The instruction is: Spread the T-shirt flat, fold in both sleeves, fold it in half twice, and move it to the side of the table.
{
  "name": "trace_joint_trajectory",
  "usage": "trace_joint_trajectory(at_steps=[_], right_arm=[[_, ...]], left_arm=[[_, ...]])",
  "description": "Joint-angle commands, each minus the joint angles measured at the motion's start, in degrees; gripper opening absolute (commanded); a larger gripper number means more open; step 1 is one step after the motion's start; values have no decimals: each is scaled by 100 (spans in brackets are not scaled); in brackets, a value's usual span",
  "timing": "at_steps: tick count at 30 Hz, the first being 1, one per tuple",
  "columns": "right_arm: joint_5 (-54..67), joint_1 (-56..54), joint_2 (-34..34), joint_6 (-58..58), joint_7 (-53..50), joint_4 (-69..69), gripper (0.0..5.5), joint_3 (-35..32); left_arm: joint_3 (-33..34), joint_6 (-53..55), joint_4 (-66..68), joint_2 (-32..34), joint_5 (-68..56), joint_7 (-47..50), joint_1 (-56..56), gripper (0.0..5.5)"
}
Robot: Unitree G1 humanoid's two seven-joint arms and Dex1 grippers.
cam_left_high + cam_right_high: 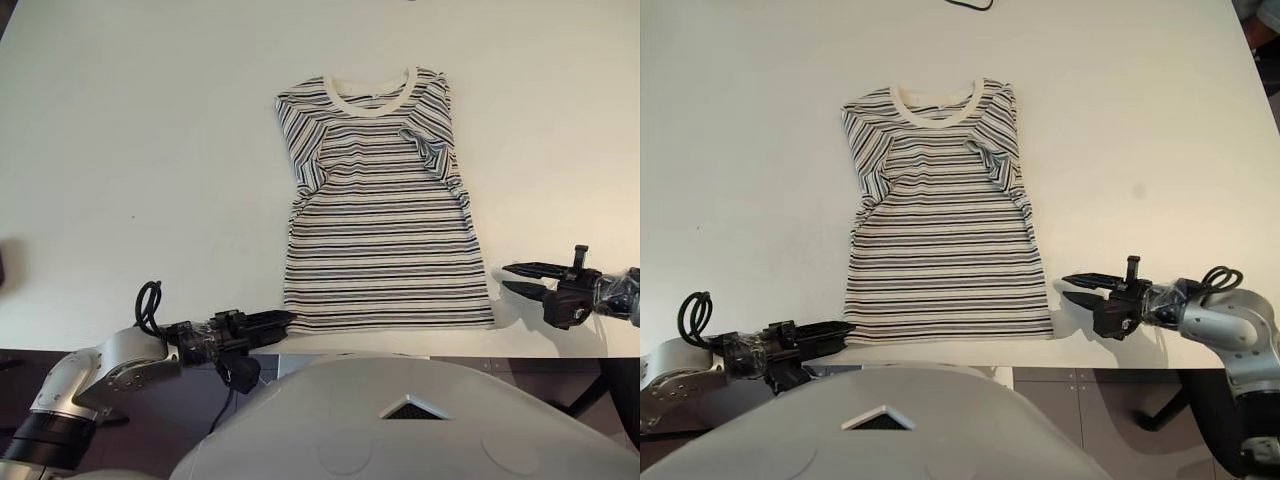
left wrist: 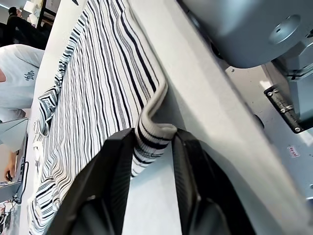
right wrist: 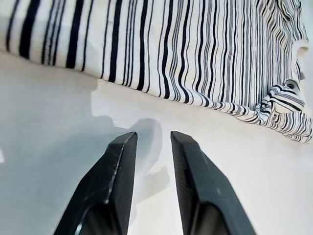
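1. Broad white table (image 1: 120,150) from edge to edge, with a dark cable (image 1: 970,4) just poking in at the far side.
2. Striped T-shirt (image 1: 385,220) laid out flat, about midway across the table and close to the near edge.
3. Pale collar (image 1: 370,100) pointing to the far side, hem (image 1: 400,318) running right along the near edge.
4. Both sleeves already turned in over the body: left sleeve (image 1: 305,160) tucked along its side, right sleeve (image 1: 432,150) a touch bunched and puckered.
5. Down at the near left corner of the hem, left gripper (image 1: 284,318) low at the table edge and clamped onto the cloth.
6. Up close from the left wrist: a doubled fold of striped hem pinched tight between the two black fingers (image 2: 112,181), lifted a little off the table.
7. Over on the other side, right gripper (image 1: 1068,287) low over the bare table, just beside the near right corner of the hem and apart from the cloth.
8. From the right wrist: two black fingertips (image 3: 120,161) a narrow gap apart, holding nothing, with only white tabletop in between and the striped side edge lying beyond.
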Motion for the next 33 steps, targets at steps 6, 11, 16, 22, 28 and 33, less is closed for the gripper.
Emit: trace_joint_trajectory(at_steps=[6,11,16,22,28,33], right_arm=[[-668,345,-495,-1358,-490,-4,126,252],[-1074,229,-318,-1486,-805,-53,126,489],[-1273,78,-148,-1418,-1161,-251,126,639],[-1363,179,-327,-1579,-1421,-405,126,764],[-449,245,-598,-702,-1246,-701,22,1066],[679,229,-994,269,-729,-1541,15,1230]], left_arm=[[-48,442,-120,160,-96,-307,133,12],[-45,507,-155,212,-185,-395,58,12],[-67,491,-135,245,-198,-444,-13,12],[-47,485,-83,259,-195,-454,-67,12],[19,401,-77,246,-226,-359,-96,10],[64,458,-273,349,-741,-439,-129,10]])
